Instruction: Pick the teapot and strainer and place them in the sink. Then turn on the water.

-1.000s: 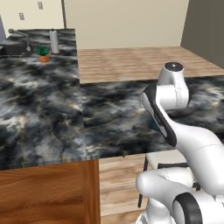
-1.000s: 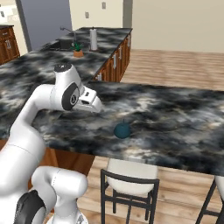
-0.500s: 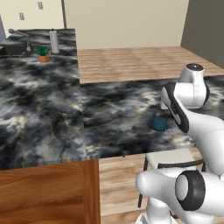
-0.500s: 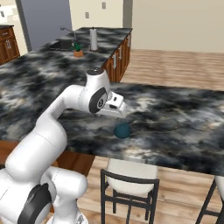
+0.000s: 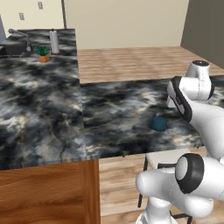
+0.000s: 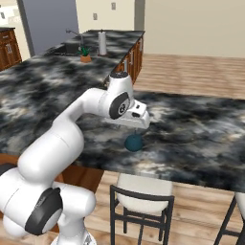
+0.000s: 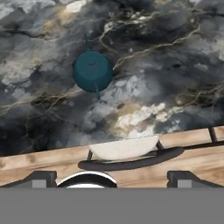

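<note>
We're at the start: teapot (image 7: pixel 92 71) sits on the dark marble counter (image 5: pixel 39 109) near its front edge, above a stool (image 6: pixel 143 186). Our end effector (image 6: pixel 136 125) hangs over it w/ jaws wide apart, holding nothing. Sink (image 5: pixel 15 48) is well apart, far corner; nothing placed, water not on
</note>
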Available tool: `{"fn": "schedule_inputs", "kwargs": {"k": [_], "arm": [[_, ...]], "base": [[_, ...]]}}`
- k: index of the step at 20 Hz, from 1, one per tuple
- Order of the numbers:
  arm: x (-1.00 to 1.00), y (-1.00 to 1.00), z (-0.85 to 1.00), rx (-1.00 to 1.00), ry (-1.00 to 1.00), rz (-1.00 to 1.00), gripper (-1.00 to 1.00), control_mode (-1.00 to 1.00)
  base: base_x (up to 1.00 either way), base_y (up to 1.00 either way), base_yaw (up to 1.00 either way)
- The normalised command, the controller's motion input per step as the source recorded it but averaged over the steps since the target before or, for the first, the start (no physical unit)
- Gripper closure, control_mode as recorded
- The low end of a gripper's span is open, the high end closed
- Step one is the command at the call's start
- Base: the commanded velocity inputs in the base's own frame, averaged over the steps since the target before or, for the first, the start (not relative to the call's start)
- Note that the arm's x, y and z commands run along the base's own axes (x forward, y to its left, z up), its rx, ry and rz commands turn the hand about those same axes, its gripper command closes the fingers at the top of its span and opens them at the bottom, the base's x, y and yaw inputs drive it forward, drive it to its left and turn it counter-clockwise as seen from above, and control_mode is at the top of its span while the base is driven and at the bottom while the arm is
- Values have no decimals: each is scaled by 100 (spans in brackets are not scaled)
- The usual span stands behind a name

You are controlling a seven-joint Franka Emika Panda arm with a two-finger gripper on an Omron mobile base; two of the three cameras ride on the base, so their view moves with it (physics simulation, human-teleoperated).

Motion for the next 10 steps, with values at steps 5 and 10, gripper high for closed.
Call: {"fn": "schedule_inputs", "kwargs": {"k": [5,10], "arm": [[19,1,-25,0,-4,0,-100,-100],[25,7,-37,0,-4,0,-100,-100]], "base": [[0,0,0],[0,0,0]]}}
